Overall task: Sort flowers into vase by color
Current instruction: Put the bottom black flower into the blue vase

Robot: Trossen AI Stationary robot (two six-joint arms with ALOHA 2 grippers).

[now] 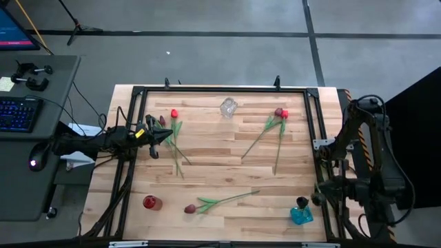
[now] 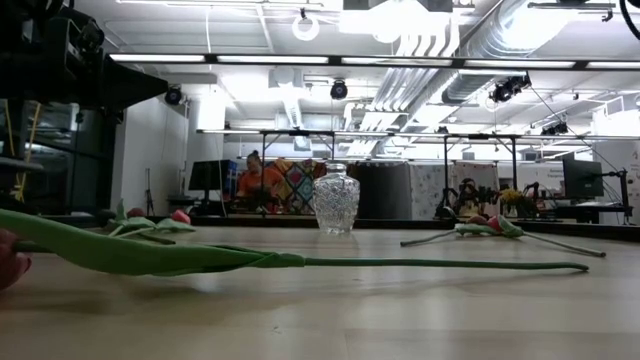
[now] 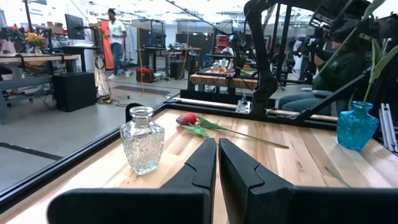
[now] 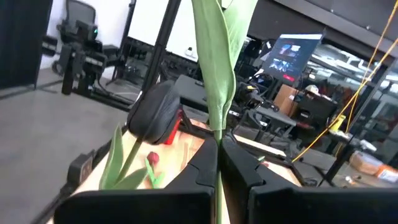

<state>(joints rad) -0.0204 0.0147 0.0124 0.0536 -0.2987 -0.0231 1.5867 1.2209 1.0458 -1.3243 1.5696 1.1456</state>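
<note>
Across the counter lie the flowers in loose clusters, none yet in the clear vase or red vase, but one already in the blue vase. Beside the blue vase, the right gripper clamps a green stem; a straight, steady lowering should seat it. At the left edge, the left gripper waits, fingers closed and empty.

wooden table | on it: clear glass vase, red vase, blue vase, scattered tulips
</note>
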